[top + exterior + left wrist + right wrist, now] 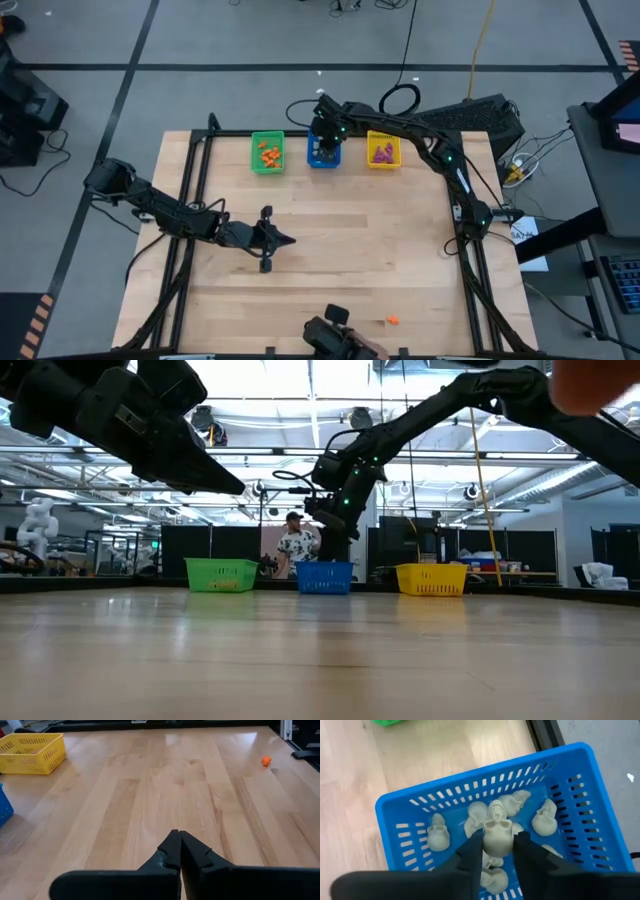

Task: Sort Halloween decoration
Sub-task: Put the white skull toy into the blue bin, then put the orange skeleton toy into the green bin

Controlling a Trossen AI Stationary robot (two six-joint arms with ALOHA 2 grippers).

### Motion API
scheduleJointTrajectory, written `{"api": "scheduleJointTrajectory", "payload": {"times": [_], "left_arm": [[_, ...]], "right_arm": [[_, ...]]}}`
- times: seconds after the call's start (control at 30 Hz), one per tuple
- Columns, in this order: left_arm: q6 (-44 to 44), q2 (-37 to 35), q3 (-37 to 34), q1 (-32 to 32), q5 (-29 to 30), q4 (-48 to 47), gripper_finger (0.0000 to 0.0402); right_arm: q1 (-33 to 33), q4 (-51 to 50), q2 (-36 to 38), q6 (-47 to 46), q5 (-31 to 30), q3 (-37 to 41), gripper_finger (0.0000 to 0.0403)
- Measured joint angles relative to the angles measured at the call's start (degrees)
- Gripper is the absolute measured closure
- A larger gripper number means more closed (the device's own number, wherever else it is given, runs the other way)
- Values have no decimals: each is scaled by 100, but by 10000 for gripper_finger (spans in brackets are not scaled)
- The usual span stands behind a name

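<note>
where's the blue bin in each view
High view: the blue bin sits at the table's far edge, between the green bin and the yellow bin, under the right claw.
Low view: centre, far end, same neighbours.
Left wrist view: only a corner at the picture's edge.
Right wrist view: fills the picture, pale skulls inside.
Shared landmark: the yellow bin, except in the right wrist view.
</note>
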State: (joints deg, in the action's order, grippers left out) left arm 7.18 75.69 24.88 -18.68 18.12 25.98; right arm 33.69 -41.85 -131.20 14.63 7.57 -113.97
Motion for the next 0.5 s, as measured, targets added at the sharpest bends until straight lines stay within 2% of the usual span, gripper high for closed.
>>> {"api": "scheduleJointTrajectory", "payload": {"times": [0.33, 0.4, 0.5], "left_arm": [[-2, 2, 0, -1, -1, 0, 402], [-2, 0, 0, -1, -1, 0, 402], [-2, 2, 0, -2, -1, 0, 402]], "right_arm": [[-2, 84, 161, 4, -307, -4, 220], [-3, 27, 246, 2, -308, -2, 220], [-28, -1, 379, 15, -308, -2, 250]]}}
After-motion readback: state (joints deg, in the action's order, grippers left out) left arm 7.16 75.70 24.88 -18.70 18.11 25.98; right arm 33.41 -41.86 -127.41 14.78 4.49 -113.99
